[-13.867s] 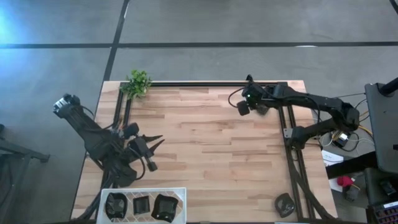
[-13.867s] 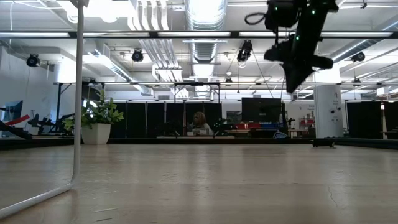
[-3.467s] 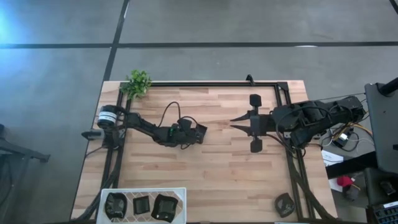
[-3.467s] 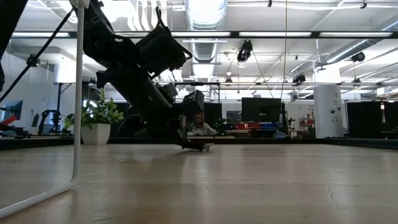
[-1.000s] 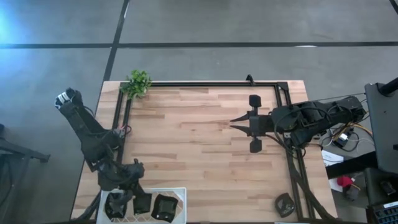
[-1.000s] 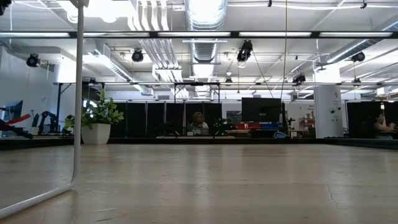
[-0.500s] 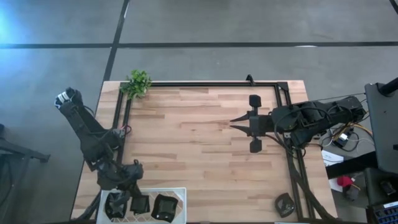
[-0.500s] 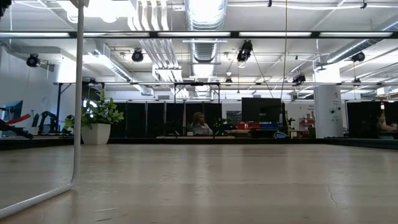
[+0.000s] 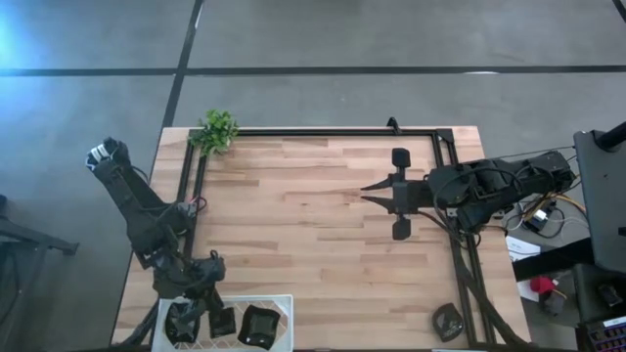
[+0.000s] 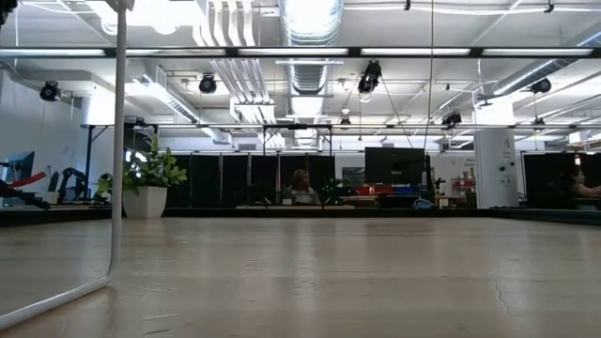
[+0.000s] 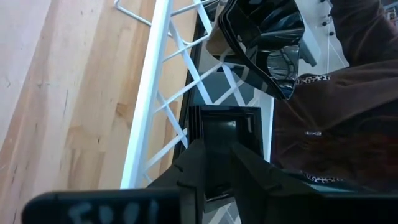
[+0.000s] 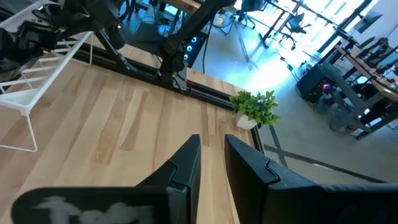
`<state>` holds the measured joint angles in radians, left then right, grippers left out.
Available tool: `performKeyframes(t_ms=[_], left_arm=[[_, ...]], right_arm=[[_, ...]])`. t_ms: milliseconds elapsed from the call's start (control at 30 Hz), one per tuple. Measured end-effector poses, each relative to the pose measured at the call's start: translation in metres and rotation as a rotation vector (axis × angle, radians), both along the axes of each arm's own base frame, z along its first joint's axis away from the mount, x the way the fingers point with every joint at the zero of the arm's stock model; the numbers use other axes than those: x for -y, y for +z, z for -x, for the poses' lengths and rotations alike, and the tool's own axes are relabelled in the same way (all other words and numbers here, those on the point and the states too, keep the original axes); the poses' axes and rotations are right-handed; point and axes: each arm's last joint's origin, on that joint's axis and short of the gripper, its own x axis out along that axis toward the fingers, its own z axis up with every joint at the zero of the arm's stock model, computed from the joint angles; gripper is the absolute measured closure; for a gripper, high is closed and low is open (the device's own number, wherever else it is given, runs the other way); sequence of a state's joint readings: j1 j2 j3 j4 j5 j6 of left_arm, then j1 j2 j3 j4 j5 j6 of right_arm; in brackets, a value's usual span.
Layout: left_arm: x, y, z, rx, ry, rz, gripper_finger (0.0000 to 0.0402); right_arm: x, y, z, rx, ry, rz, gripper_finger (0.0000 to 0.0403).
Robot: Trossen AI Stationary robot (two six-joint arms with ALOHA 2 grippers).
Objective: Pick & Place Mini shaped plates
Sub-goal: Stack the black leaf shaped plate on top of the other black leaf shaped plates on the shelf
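Worked at the near left corner of a pale wooden plank tabletop (image 9: 323,225), over a white wire rack (image 9: 284,301). Had just loosened the left gripper (image 11: 219,168) from clenched to slightly parted around the edge of a small glossy black square plate (image 11: 227,127). Left that plate standing in the rack beside a larger glossy black petal-edged plate (image 11: 267,37). Judged this placement done and a withdrawal due next. Kept the right gripper (image 9: 370,194) waiting at the tabletop's right side, fingers a little apart and holding nothing.
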<state>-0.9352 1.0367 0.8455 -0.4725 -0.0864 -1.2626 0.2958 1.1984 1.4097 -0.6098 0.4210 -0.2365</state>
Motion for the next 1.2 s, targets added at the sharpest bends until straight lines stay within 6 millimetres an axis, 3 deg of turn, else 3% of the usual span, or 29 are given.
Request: performKeyframes(t_ms=[300,533,800,1200], left_arm=[[-0.013,0.012,0.005,0.166,-0.009,-0.083,0.0337],[-0.033,0.024,0.011,0.427,0.074,-0.339,0.0337],[-0.054,0.036,0.013,0.65,0.333,-0.756,0.0337],[-0.062,0.039,0.013,0.697,0.493,-1.131,0.0337]], right_arm=[[0.001,0.0,0.002,0.007,-0.038,-0.099,0.0335],[0.004,-0.01,0.014,-0.097,-0.127,-0.261,0.0335],[0.004,-0.039,0.027,-0.343,-0.34,-0.631,0.0335],[-0.008,-0.101,0.039,-0.672,-0.704,-1.062,0.0335]])
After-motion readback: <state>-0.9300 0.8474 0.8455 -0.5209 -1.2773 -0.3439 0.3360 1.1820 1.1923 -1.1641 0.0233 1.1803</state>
